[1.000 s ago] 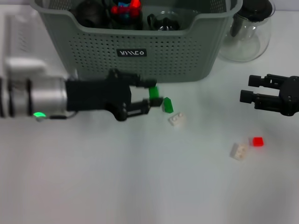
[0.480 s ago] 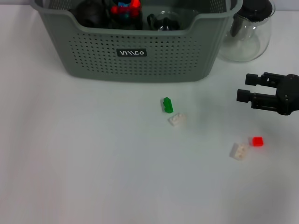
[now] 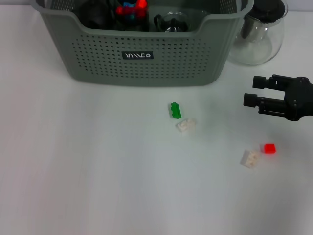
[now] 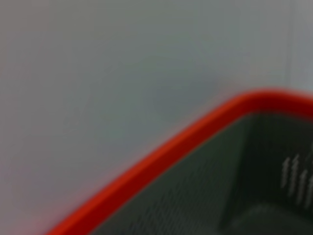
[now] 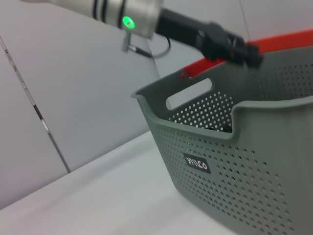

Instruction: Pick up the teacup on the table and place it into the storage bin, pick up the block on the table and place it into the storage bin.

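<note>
The grey-green storage bin (image 3: 142, 58) stands at the back of the table and fills much of the right wrist view (image 5: 234, 161). Inside it lie a dark round thing, red and blue blocks (image 3: 131, 8) and what looks like a glass teacup (image 3: 172, 22). On the table in front are a green block (image 3: 175, 109), a white block (image 3: 186, 125), a red block (image 3: 269, 148) and another white block (image 3: 250, 158). My right gripper (image 3: 252, 91) hovers open and empty at the right, above the red block. My left gripper (image 5: 243, 49) shows only in the right wrist view, above the bin's far rim.
A clear glass pitcher (image 3: 259, 32) with a dark lid stands right of the bin. A red handle lies along the bin's far rim, and it crosses the left wrist view.
My left arm, which held a green block beside the bin's front a second ago, has left the head view. The right gripper has drifted slightly left.
</note>
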